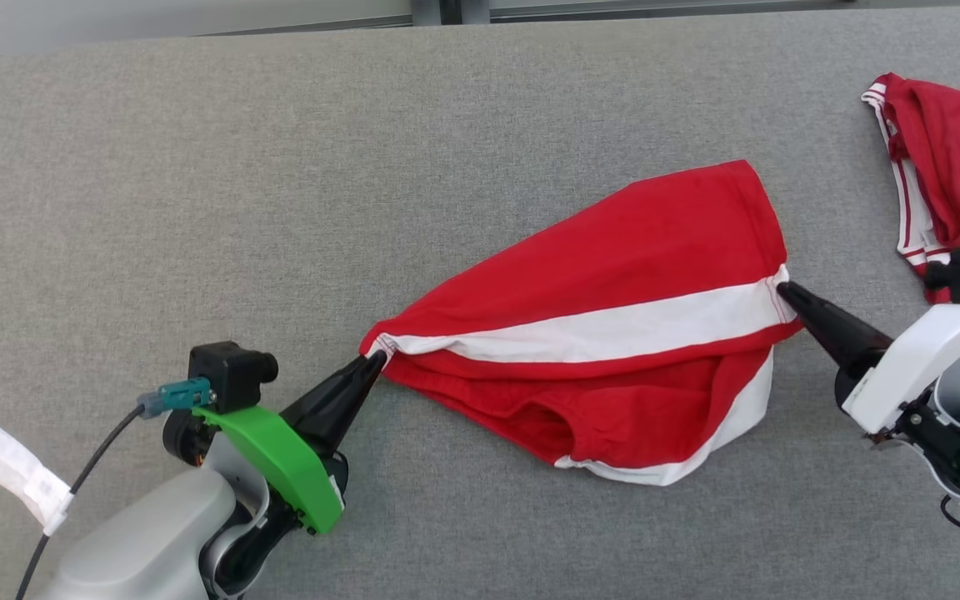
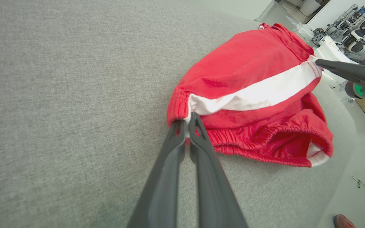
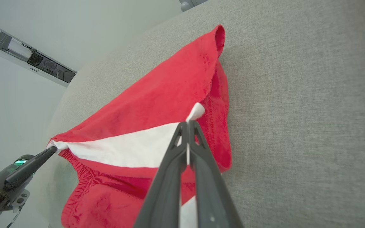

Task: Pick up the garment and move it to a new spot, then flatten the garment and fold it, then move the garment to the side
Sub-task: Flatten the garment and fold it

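On the grey fabric surface point(image 1: 280, 167), centre-right in the head view, lie the red shorts point(image 1: 613, 333), strung between the two grippers.

Left gripper point(image 1: 376, 360): comes in from the lower left, fingers angled up and to the right, low over the surface. Jaws pressed together, pinching the gathered elastic waistband corner right where the white side stripe point(image 1: 613, 329) ends. In the left wrist view the two dark fingertips point(image 2: 195, 122) meet on that corner with white cloth between them.

Right gripper point(image 1: 782, 287): comes in from the right edge, fingers pointing up and to the left, white bracket and wrist behind them. Jaws clamped together on the other end of the white stripe, at the leg hem. The right wrist view shows a thin sliver of white fabric squeezed between the fingers, and a small white tip poking out past them.

Shorts: red, one broad white stripe running taut from one gripper to the other. Upper red panel fairly smooth, fanning out wider toward the right. Below the stripe the cloth sags and bunches; the waistband opening gapes toward the near side, with a second white band along the bottom right edge. Most of the cloth rests on the surface; the pinched corners are lifted.

A second red garment with white trim point(image 1: 947, 158) lies at the far right, well apart from the shorts.
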